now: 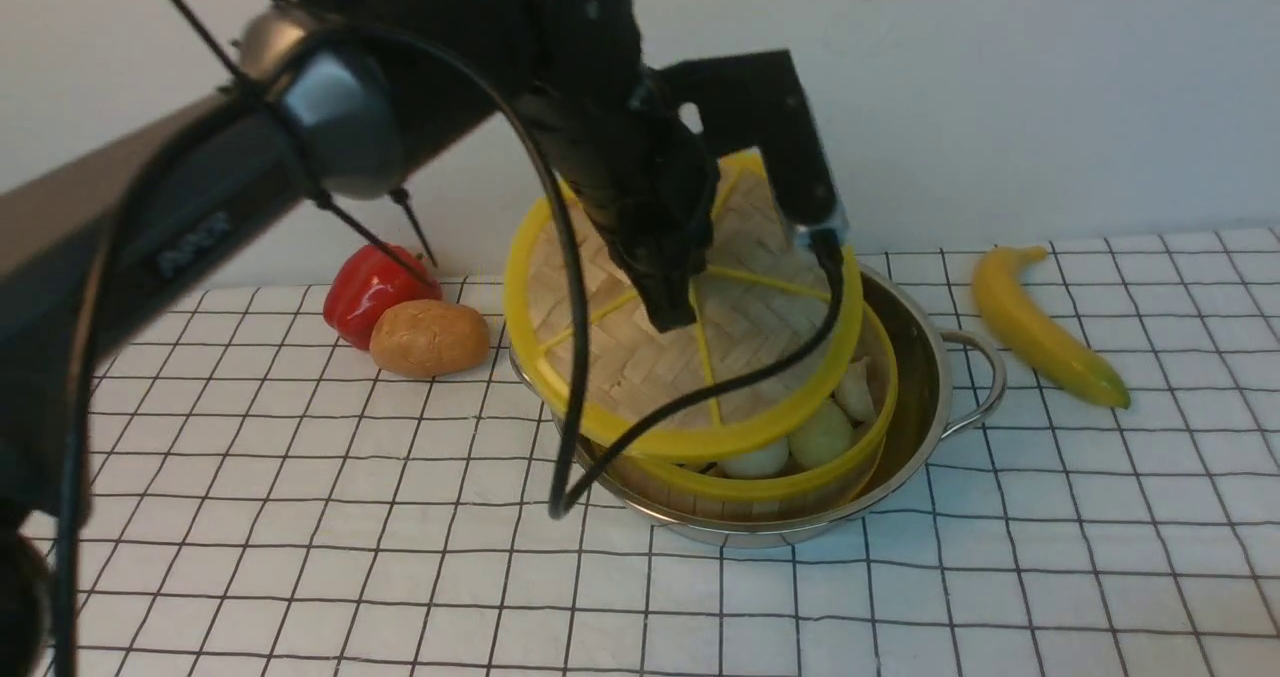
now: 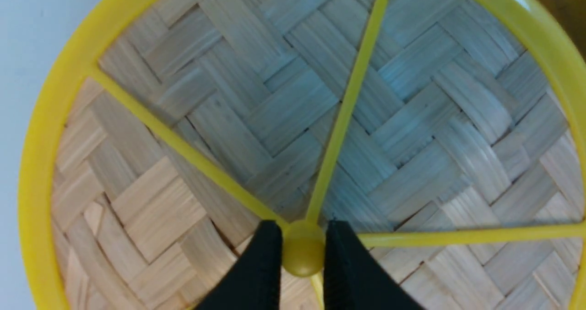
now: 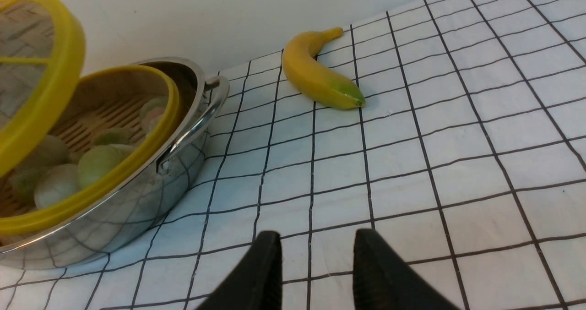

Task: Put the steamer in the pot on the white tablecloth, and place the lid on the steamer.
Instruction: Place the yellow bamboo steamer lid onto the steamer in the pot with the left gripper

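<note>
Hanging apart and empty over the white tablecloth point(image 3: 458, 172), the right claw point(image 3: 316, 243) is hovering near the pot point(image 1: 920, 377). The steamer point(image 1: 800, 479) is sitting inside the pot, holding pale round buns point(image 1: 822, 435). The left claw point(image 2: 303, 230) is clamping the centre knob point(image 2: 302, 259) of the lid point(image 1: 620, 357), holding it tilted over the steamer. A banana point(image 1: 1040, 332) is lying at the pot's 2 o'clock, a red pepper point(image 1: 365, 292) at 10.
</note>
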You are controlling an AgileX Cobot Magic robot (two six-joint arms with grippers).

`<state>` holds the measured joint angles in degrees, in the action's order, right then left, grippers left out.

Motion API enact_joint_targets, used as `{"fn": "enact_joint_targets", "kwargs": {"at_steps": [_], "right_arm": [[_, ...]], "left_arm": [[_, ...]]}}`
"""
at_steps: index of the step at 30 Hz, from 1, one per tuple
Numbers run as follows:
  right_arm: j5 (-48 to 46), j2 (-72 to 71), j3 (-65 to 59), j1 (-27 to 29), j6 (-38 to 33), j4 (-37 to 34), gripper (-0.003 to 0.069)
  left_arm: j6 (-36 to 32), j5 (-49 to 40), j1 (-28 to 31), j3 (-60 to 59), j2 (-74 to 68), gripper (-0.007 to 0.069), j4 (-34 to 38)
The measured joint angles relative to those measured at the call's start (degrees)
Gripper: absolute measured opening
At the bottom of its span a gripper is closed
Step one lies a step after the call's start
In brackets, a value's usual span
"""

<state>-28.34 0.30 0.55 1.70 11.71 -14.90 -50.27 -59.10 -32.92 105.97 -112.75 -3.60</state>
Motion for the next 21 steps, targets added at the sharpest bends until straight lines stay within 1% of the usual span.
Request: {"fn": "enact_joint_targets", "kwargs": {"at_steps": [4,12,17,21], "right_arm": [[0.0,0.0,0.0,0.0,0.0,0.0,0.024],[0.0,0.0,0.0,0.0,0.0,0.0,0.024],[0.0,0.0,0.0,0.0,-0.05,0.0,0.024],[0.0,0.0,0.0,0.0,0.01,0.0,0.024]], "left_arm": [[-1.22,2.46,-1.08,0.07,-2.56,0.0103,-0.89],[-2.82,6.85,-1.14,0.12,-3.21,0.0103,-1.13],[-2.99,5.59,-1.21,0.12,-3.5,0.0103,-0.67],[-3.06,4.03,-1.21,0.12,-3.57,0.0103,1.1]]}}
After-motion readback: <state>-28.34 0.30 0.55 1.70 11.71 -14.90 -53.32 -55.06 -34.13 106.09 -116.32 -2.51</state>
